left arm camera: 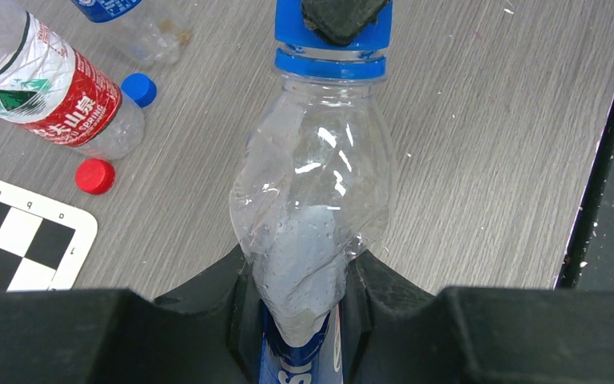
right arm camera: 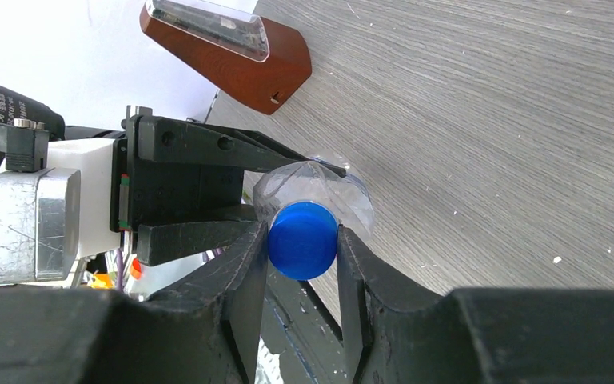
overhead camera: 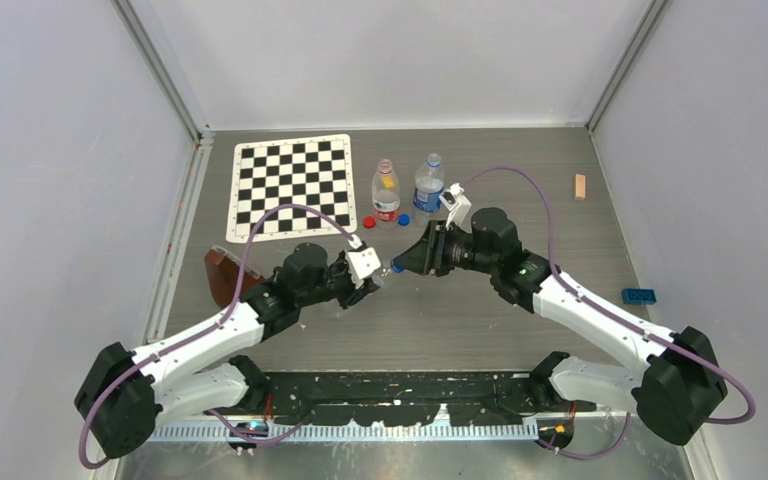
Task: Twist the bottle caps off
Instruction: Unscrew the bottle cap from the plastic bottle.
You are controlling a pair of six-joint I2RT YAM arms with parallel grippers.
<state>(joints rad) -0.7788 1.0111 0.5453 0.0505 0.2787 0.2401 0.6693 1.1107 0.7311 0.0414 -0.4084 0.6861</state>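
My left gripper (overhead camera: 370, 276) (left arm camera: 304, 296) is shut on a clear bottle with a blue label (left arm camera: 312, 200), holding it sideways above the table and squeezing its body. My right gripper (overhead camera: 407, 262) (right arm camera: 302, 250) is shut on that bottle's blue cap (right arm camera: 302, 240) (left arm camera: 332, 44), a finger on each side. A red-labelled bottle (overhead camera: 386, 193) (left arm camera: 44, 88) and a second blue-labelled bottle (overhead camera: 428, 190) stand at the back, both capless. A loose red cap (overhead camera: 369, 222) (left arm camera: 95, 176) and a loose blue cap (overhead camera: 403, 219) (left arm camera: 139, 89) lie in front of them.
A checkerboard sheet (overhead camera: 290, 185) lies at the back left. A brown holder (overhead camera: 228, 275) (right arm camera: 232, 44) sits left of the left arm. A small tan block (overhead camera: 580, 186) and a blue brick (overhead camera: 639, 296) lie at the right.
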